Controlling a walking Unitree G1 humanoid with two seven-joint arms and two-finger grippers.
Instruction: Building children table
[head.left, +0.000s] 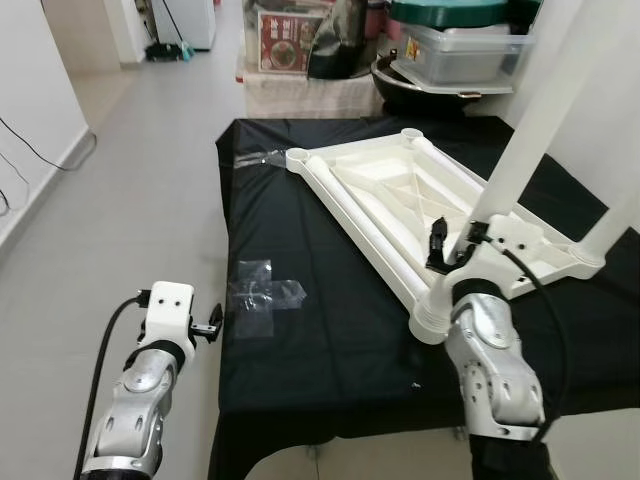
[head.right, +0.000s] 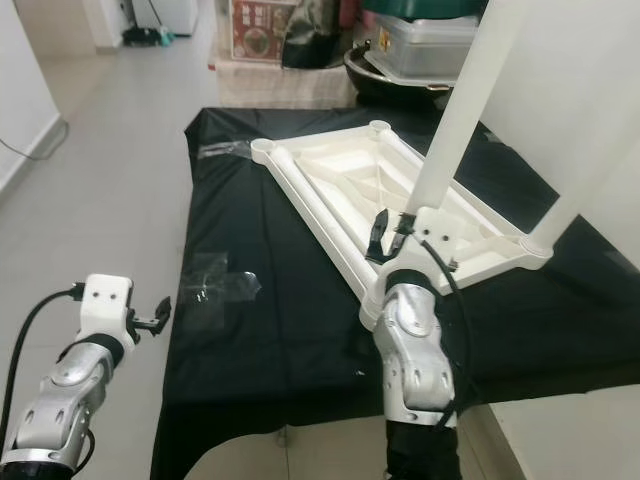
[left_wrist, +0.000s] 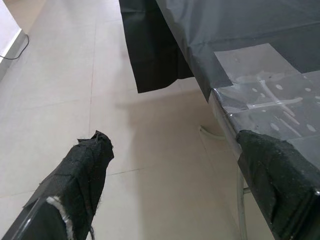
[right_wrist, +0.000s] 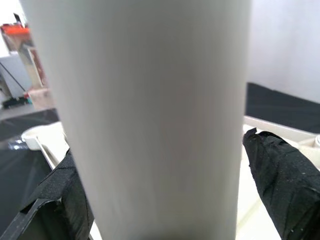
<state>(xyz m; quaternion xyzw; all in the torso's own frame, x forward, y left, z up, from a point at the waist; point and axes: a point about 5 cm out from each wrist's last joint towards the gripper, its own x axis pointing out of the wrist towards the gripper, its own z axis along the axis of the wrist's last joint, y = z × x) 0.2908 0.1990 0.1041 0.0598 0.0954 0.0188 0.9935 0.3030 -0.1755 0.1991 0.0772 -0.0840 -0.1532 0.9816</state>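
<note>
Nearest me, the left gripper (head.left: 214, 322) hangs spread and empty just off the edge of the black cloth (head.left: 330, 330), beside a patch of clear tape (head.left: 262, 288), out of the way. The right gripper (head.left: 455, 243) is open around a white leg (head.left: 530, 130), its fingers (right_wrist: 285, 185) either side, I'd guess to seat it. The tabletop (head.left: 400, 200) lies upside down beyond, sockets up, another leg (head.left: 625, 220) already standing.

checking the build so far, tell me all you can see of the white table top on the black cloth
The white table top looks like moulded plastic and lies upside down on the black cloth, ribbed underside up, with round leg sockets at its corners. Two white legs stand up from its near-right part. The right tool straddles one leg just above the top, fingers on either side.
</note>
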